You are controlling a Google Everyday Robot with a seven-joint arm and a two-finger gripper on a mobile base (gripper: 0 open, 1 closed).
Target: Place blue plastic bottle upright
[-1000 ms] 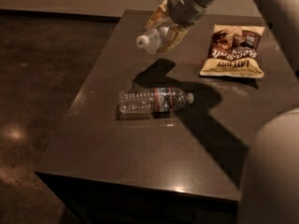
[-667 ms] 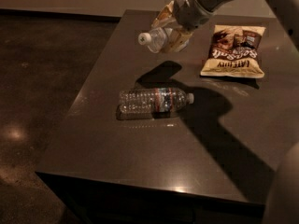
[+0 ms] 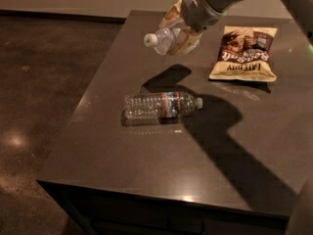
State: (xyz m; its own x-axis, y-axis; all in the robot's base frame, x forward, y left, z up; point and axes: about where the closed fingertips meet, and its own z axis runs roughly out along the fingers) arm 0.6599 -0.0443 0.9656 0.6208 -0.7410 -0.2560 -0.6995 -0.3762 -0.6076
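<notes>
In the last second the short, stubby, translucent blue plastic bottle [image 3: 164,39] with a white cap has lifted only a touch. It is still tipped almost flat with the cap pointing left, hanging in the air above the dark grey table [image 3: 98,146]. Turning it upright has not really begun, I judge: the cap must swing upward before any lowering. The bottle juts out left of the gripper [image 3: 180,33], whose fingers are clenched around its body. Below the gripper, toward the camera, lies a long clear ribbed bottle [image 3: 161,105]. A brown snack bag [image 3: 244,53] lies to its right.

Clear ribbed bottle [image 3: 161,105] lying on table [image 3: 146,170]; snack bag [image 3: 244,53] apart.
</notes>
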